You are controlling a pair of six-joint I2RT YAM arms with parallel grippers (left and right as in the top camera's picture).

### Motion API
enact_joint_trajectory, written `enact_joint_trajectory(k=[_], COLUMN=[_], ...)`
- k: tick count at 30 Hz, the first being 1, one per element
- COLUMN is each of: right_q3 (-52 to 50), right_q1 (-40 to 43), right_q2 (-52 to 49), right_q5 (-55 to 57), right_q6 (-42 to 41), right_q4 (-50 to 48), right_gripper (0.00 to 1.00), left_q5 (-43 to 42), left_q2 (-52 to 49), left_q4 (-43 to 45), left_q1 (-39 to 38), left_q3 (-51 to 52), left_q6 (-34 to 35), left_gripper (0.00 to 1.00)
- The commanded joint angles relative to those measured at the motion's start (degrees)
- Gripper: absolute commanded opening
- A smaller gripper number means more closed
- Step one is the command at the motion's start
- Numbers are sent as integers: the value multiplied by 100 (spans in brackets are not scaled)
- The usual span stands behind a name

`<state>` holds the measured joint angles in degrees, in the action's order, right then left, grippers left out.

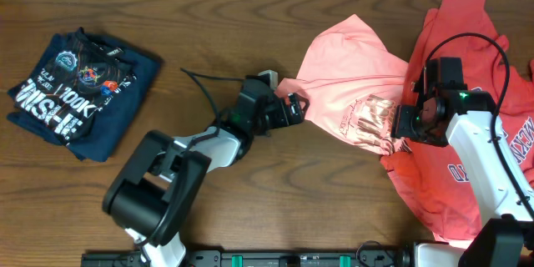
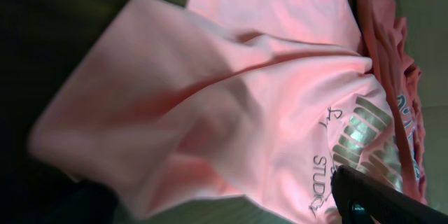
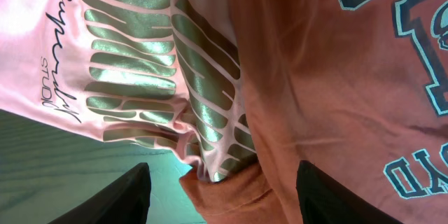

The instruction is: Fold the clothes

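Pink shirt (image 1: 355, 71) lies rumpled on the surface (image 1: 250, 17), not folded. Its bronze lettering (image 1: 371, 117) faces up at the lower right corner. In the left wrist view you can see its left part humped up in a loose fold.

Coral shirt (image 1: 467, 75) sits immediately right of the pink shirt, touching it. Its hem overlaps the pink shirt's hem right at the lettering. The right wrist view shows both edges bunched together there. The coral shirt's block print (image 3: 420, 56) faces up, further right of the pink shirt.

Right jaws: open, over the pink shirt's lower right corner. The fingers (image 3: 119, 196) stand wide apart, one each side of the bunched hems, and neither visibly presses cloth.

Left jaws: at the pink shirt's left tip, on or just off the cloth. Both fingers show in the wrist view, wide apart. The jaws are open, and no cloth is held.

Dark blue folded stack (image 1: 79, 92) lies well left of the pink shirt.
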<state>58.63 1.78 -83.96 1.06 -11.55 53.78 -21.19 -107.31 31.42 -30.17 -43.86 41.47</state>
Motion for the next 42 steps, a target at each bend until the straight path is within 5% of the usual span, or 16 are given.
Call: enact_joint_trajectory(k=[1,3,5,6,12,18,27,39,40,42], right_q3=[-17,-17,-17,-17,-17,-17,-31,-31,-31,-31], right_q1=[94,94,94,94,94,94,-63,-975,-1005,-1010], right_q2=[7,7,7,7,7,4,-437,-1659,-1696,-1731], right_q5=[-9,-7,-4,-2,-7,-195,-741,-1366,-1325,-1005], right_q6=[-22,-22,-22,-20,-20,111,319,382,367,208], right_q4=[20,66,107,114,94,96,111,-306,-374,-431], right_gripper=[65,65,65,65,63,49,62,73,68,33], left_q5=[509,721,868,863,555,540,540,863,863,863], left_q2=[-494,-522,-522,-522,-175,1126,2691,2671,2671,2671], left_q4=[52,149,197,214,68,-1405,-3742,-4581,-4597,-4597], left_q1=[-55,-26,35,79,444,1198,1934,1934,1934,1934], left_q3=[59,4,-79,-120,-192,-192,-192,-175,-175,-175], left_q6=[-46,-79,-138,-133,-391,-1082,-1344,-1408,-1405,-1405], left_gripper=[92,64,20,6,6,6,6,6,6,6])
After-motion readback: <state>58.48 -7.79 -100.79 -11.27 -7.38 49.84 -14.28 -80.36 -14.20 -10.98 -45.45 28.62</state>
